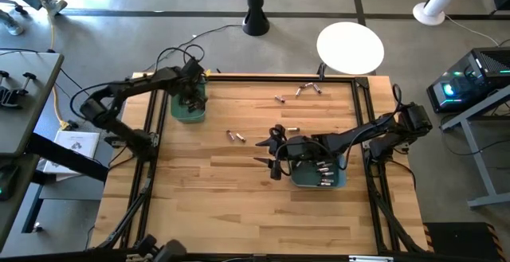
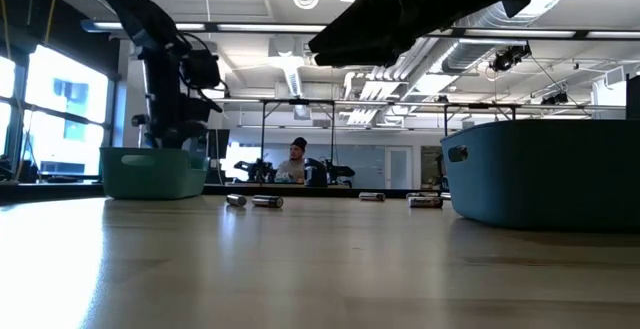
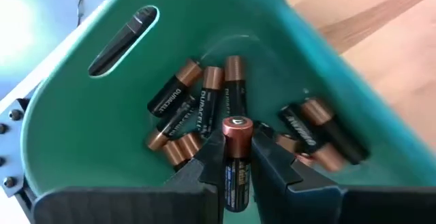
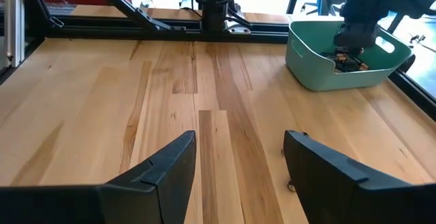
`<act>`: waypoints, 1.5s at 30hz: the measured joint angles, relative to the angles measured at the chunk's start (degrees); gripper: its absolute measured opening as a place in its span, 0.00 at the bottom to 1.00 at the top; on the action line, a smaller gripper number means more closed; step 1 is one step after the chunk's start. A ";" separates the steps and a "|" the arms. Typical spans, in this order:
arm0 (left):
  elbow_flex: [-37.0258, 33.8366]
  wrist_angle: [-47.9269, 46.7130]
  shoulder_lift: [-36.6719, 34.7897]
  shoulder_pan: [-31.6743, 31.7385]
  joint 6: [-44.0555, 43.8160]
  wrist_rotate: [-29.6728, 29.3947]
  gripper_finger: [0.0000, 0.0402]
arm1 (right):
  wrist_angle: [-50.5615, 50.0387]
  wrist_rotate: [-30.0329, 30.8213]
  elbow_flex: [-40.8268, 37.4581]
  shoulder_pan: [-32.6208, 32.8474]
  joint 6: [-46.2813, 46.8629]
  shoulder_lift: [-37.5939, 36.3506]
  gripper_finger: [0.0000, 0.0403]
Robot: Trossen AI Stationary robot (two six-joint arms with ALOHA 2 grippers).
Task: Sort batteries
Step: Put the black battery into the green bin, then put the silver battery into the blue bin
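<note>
My left gripper (image 3: 237,149) is inside the green bin (image 1: 188,107) at the table's far left, shut on a black and copper battery (image 3: 235,166). Several more black and copper batteries (image 3: 197,105) lie on that bin's floor. My right gripper (image 4: 238,149) is open and empty over bare wood at the table's middle (image 1: 271,154). It is just left of the blue-teal bin (image 1: 319,173), which holds several silvery batteries (image 1: 323,166). Loose batteries lie on the wood (image 1: 235,136), (image 1: 280,99), (image 1: 307,89). My left gripper pinches one battery by its black body (image 3: 235,183) between the two fingers. The battery lies along the fingers, and its copper end (image 3: 237,129) sticks out past the fingertips. The fingers point down into the green bin from above. The battery is over the batteries on the bin's floor.
In the low view the green bin (image 2: 155,172) stands left and the blue-teal bin (image 2: 545,184) right, with loose batteries (image 2: 255,201), (image 2: 425,201) between them. A black frame (image 1: 239,77) edges the table. The near half of the wood is bare. A person (image 2: 297,159) sits far behind.
</note>
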 joint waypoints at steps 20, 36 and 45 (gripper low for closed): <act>3.05 -0.84 -4.04 -0.54 3.53 -4.11 0.41 | 0.85 -0.77 0.04 -3.26 2.30 3.20 0.54; -6.84 8.62 -29.46 -26.68 -6.75 -3.11 0.39 | 13.47 -2.26 11.18 -11.65 6.66 27.75 0.53; -18.67 25.18 -32.74 -44.74 -11.64 -2.23 0.39 | -9.96 2.85 22.92 -13.13 11.95 33.41 0.49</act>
